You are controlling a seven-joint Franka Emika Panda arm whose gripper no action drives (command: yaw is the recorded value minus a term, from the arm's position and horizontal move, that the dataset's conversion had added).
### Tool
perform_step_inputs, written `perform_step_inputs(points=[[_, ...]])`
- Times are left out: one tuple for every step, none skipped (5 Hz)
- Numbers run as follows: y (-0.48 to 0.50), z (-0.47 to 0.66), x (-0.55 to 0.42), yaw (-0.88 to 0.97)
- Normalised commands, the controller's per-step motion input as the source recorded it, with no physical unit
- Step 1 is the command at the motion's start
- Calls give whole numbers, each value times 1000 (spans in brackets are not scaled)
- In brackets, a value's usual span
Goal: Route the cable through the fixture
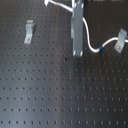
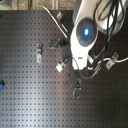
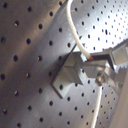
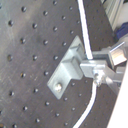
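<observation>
Evidently cable (image 4: 88,52) passes between the jaws.

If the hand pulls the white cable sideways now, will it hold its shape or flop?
Probably flop: the cable is thin and hangs in loose curves in the first exterior view. It looks light, so it should follow easily. It may snag where it runs against the metal fixture in the second wrist view.

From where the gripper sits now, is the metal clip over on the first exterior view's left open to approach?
Probably yes. That clip stands alone on the perforated board, with nothing beside it. But the gripper appears to hold the cable, which may drag.
</observation>
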Motion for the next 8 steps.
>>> perform_step_inputs(points=[[-166,4,-40,0],[-162,-332,-11,-106],[-24,-194,-38,-60],[-92,-309,-1,-83],[-157,-517,18,-74],[-111,-692,252,0],[-165,-747,289,-23],[-286,-697,249,-23]])
